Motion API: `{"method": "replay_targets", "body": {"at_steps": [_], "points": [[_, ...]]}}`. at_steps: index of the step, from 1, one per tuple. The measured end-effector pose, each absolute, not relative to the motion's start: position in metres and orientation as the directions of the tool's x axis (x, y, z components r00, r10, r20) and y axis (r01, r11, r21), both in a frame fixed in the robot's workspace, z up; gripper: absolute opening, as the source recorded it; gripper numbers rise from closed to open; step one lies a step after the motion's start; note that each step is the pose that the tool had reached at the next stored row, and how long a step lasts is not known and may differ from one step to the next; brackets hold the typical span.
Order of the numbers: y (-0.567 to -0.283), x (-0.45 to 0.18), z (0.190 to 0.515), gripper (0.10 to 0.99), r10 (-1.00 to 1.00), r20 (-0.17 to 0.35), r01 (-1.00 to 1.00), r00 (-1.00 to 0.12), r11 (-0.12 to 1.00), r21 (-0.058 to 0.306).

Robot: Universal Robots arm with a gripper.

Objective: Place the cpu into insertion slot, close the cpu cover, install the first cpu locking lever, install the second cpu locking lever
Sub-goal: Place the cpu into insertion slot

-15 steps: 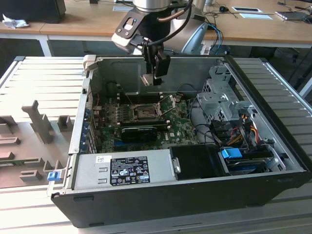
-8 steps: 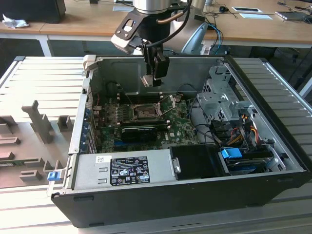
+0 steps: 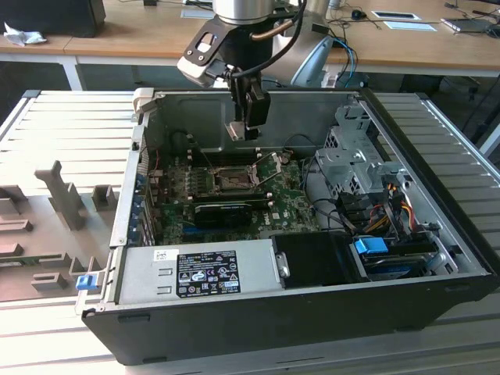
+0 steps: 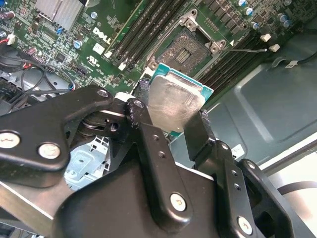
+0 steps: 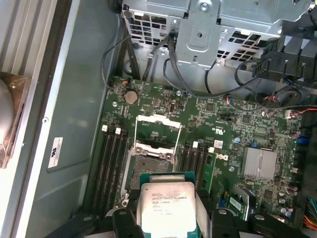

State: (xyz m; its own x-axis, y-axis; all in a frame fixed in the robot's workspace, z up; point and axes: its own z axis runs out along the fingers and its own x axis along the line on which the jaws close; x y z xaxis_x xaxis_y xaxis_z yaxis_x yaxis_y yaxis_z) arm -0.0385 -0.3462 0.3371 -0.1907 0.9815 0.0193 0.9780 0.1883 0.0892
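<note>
Robot gripper [image 3: 241, 133] hanging inside an open desktop computer case [image 3: 312, 320], above the green motherboard [image 3: 293, 205]. The exterior view takes in the whole case, lying on its side on a ribbed grey table [image 3: 70, 125]. A power supply [image 3: 195, 272] runs along the near edge. A long black expansion card [image 3: 223, 209] lies just in front of the insertion slot [image 3: 232, 181]. From this angle the gripper is well above the insertion slot and clear of the board.

Both wrist views bring close what the exterior view leaves small. In the second wrist view, the cpu [image 4: 173, 101], silvery-grey on a green base, is clamped by opposite edges between two black fingers [image 4: 153, 144]. Past it lies the insertion slot [image 4: 190, 49], flanked by long memory slots [image 4: 138, 37]. In the first wrist view, the cpu [image 5: 166, 206] sits in the gripper's grip, apart from the insertion slot [image 5: 148, 166], which lies bare just beyond the chip. The cpu cover [image 5: 157, 130] stands swung open on the far side of the insertion slot.
</note>
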Motion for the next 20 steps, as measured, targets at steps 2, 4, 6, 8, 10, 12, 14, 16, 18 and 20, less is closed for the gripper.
{"method": "replay_targets", "body": {"at_steps": [2,4,6,8,10,12,14,16,18,20], "points": [[-0.3462,-0.0385,0.3362,0.529,0.983,0.019,0.98,-0.183,0.18,0.089],[-0.3462,-0.0385,0.3349,0.529,0.985,0.019,0.981,-0.172,0.17,0.089],[-0.3463,-0.0385,0.3337,0.529,0.987,0.019,0.983,-0.161,0.158,0.089],[-0.3463,-0.0385,0.3328,0.529,0.988,0.019,0.985,-0.152,0.15,0.089],[-0.3463,-0.0385,0.3321,0.529,0.989,0.019,0.986,-0.146,0.143,0.089],[-0.3463,-0.0385,0.3315,0.529,0.99,0.019,0.987,-0.138,0.136,0.089],[-0.3463,-0.0385,0.331,0.529,0.991,0.019,0.988,-0.132,0.13,0.089],[-0.3462,-0.0385,0.3304,0.529,0.992,0.019,0.989,-0.124,0.122,0.089],[-0.3462,-0.0385,0.3298,0.529,0.993,0.019,0.989,-0.117,0.115,0.089],[-0.3462,-0.0385,0.3293,0.529,0.994,0.019,0.99,-0.112,0.11,0.089]]}}
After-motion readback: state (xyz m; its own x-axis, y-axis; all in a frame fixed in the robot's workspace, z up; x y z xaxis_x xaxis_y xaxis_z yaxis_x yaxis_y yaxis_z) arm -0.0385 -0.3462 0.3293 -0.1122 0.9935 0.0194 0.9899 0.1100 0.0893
